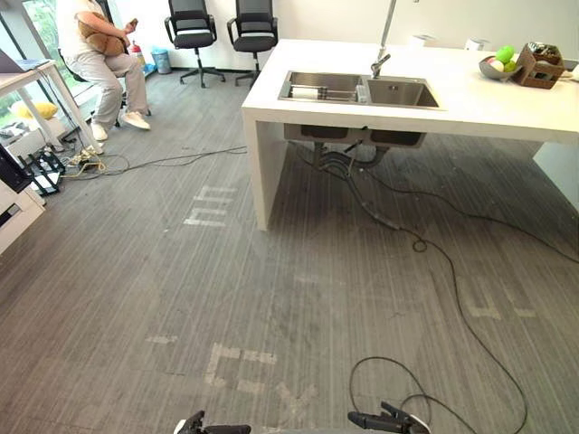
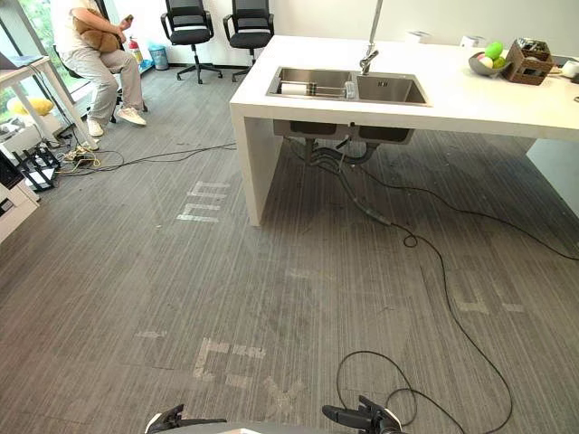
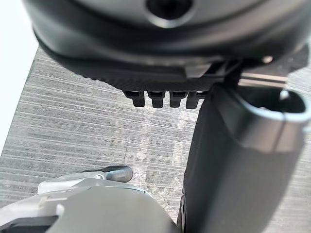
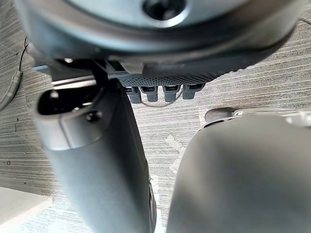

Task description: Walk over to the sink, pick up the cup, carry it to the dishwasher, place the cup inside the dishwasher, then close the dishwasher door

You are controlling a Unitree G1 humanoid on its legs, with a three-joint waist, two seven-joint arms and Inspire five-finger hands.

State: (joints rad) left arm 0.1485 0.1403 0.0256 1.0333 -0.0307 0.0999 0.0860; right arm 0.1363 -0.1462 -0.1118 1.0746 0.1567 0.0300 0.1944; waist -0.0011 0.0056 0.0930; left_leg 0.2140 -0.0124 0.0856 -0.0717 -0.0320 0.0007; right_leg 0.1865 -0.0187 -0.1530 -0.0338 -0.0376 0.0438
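The left hand and the right hand are hanging low at the near edge of the head views, over a grey carpeted floor. In the wrist views the left hand's fingers and the right hand's fingers are lying released, grasping nothing.

Far ahead of the fingers, somewhat to their right, a white bench is standing with a steel sink set into its top and a tap rising behind it. A small pale thing, seemingly the cup, is lying in the sink's left basin, well apart from both hands; it is too small to tell more.

Farther right on the bench, a bowl of fruit is sitting just beside a brown basket.

Far ahead and left of the fingers, a person is sitting, and two black chairs are standing near the wall.
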